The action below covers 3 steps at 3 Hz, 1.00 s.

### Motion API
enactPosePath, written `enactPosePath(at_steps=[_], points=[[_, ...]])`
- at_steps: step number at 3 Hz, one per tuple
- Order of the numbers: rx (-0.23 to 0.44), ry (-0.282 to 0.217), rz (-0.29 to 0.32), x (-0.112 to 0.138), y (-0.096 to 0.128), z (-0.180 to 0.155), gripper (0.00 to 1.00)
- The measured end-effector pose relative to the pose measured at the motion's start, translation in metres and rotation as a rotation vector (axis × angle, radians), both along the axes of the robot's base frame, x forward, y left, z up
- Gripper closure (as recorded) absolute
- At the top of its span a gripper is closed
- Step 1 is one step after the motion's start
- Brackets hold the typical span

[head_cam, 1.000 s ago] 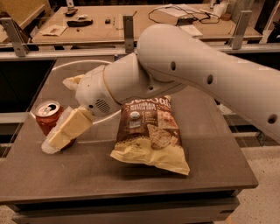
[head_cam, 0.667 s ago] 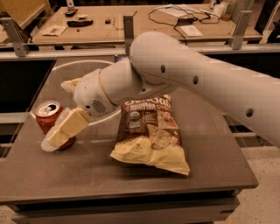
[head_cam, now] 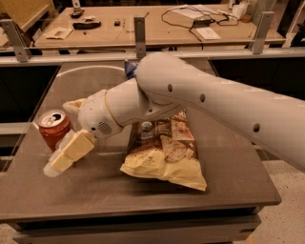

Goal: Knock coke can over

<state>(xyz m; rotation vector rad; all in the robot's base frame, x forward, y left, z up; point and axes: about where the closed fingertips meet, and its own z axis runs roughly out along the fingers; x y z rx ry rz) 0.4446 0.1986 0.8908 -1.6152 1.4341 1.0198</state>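
- Camera view, looking down on a dark grey rectangular tabletop (head_cam: 95,195) from the front.
- Small red aluminium coke can (head_cam: 53,127) with a silver top stands upright near the table's left edge, tab opening facing up.
- White, smooth, thick robot arm (head_cam: 209,102) comes in from the right edge and runs up-left to its elbow, then bends down-left to the can.
- Gripper (head_cam: 58,137) at the arm's left end sits low over the table, right at the can.
- Cream-coloured fingers (head_cam: 71,148) are spread wide. One blocky finger slants down-left in front of the can's lower right side, its tip close to the table. The other pokes out behind the can, just right of its top.
- The can is in the gap between the two fingers and is not clamped. Front finger overlaps the can's lower edge; can't tell if it actually touches.
- Large brown-and-cream chip bag (head_cam: 164,155) lies flat in the middle of the table, right of the gripper, its top part hidden under the arm. Apart from the can.
- Small dark blue snack bag (head_cam: 129,67) is mostly hidden behind the arm's elbow, at the far side of the table.
- Wooden workbench (head_cam: 143,31) is behind the table, with black cables (head_cam: 188,14) and small items on top.
- Grey metal rail (head_cam: 71,57) with upright posts runs between the bench and the table.
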Motion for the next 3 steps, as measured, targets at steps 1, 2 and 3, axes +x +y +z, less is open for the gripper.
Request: enactPosePath(at_steps=[1,2,3], points=[[0.030,0.001,0.030,-0.008,0.005,-0.005,0.17],[0.093,-0.018,0.059,-0.015,0.006,0.003,0.41],[0.139,-0.055,0.067,-0.017,0.004,0.014,0.64]])
